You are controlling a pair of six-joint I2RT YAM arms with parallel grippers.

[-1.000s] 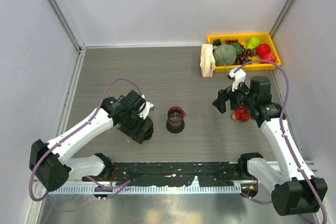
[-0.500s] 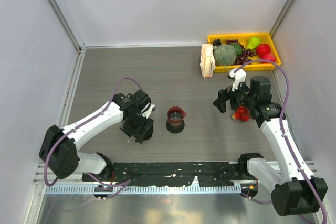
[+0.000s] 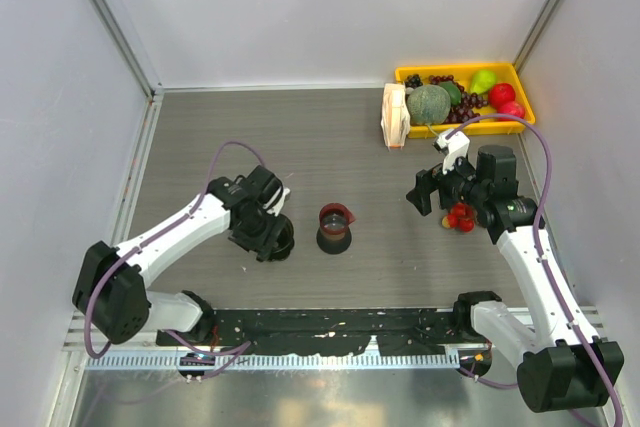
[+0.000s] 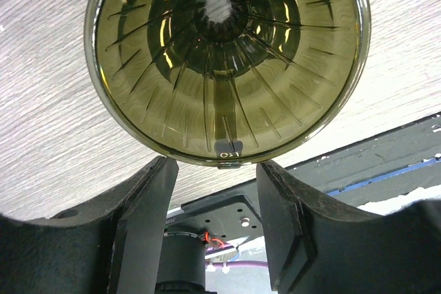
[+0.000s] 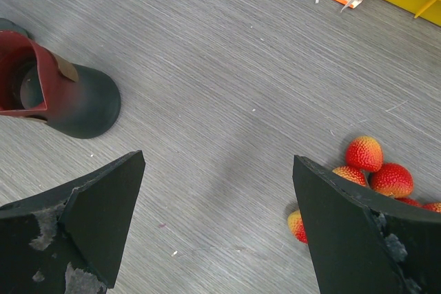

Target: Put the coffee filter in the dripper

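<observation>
Nearest the arm bases, the left gripper (image 4: 216, 172) has swung in over the last second, its arm folding closer and the wrist turning. It now hangs right over the dripper (image 4: 227, 60), which stands on the counter (image 3: 330, 137) left of centre. The left wrist view looks straight down into the dripper. Its ribbed inside is bare, with no paper in it. The gripper's fingers (image 4: 145, 218) are spread apart at the near rim and clamp nothing.

I judge this to be a lining-up on the dripper, perhaps to steady it, while the filter step is not yet begun.

Further out, the small black cup (image 5: 69, 94) with the red inside sits just right of the dripper. The right gripper (image 5: 219, 160) has not moved. It hovers wide open and empty, between that cup and a cluster of red berries (image 5: 375, 170).

Farthest back, a pack of white papers (image 3: 394, 117) stands against the yellow tray (image 3: 520, 82). No single coffee filter is visible anywhere, so one must probably be drawn from there.
</observation>
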